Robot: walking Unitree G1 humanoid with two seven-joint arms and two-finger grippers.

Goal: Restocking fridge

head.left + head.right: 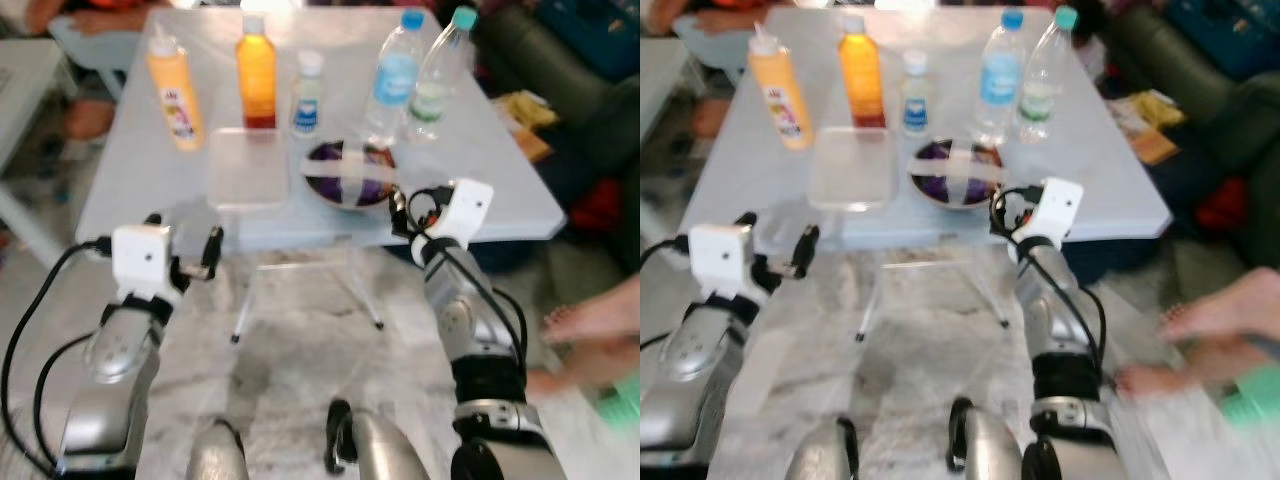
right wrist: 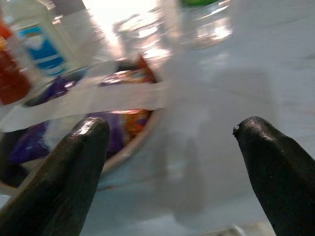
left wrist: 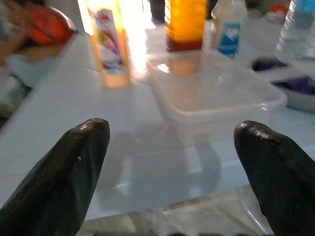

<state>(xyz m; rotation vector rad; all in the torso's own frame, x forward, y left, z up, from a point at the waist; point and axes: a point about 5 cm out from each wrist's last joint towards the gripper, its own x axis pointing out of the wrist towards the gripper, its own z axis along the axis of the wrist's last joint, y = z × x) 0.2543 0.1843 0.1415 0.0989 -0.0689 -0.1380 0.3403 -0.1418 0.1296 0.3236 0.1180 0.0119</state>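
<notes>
- Clear plastic box (image 1: 248,168) — see-through, square, empty — sits near the table's (image 1: 130,180) front edge.
- Purple bowl (image 1: 350,176) with tape strips sits just beside it.
- Left gripper (image 1: 185,250) and right gripper (image 1: 405,205) — both spread wide, holding nothing.

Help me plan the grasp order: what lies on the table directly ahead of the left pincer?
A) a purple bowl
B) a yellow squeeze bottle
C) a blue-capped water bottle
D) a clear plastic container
D: the open left pincer looks straight along its fingers at the clear plastic container, near the table edge.
</notes>
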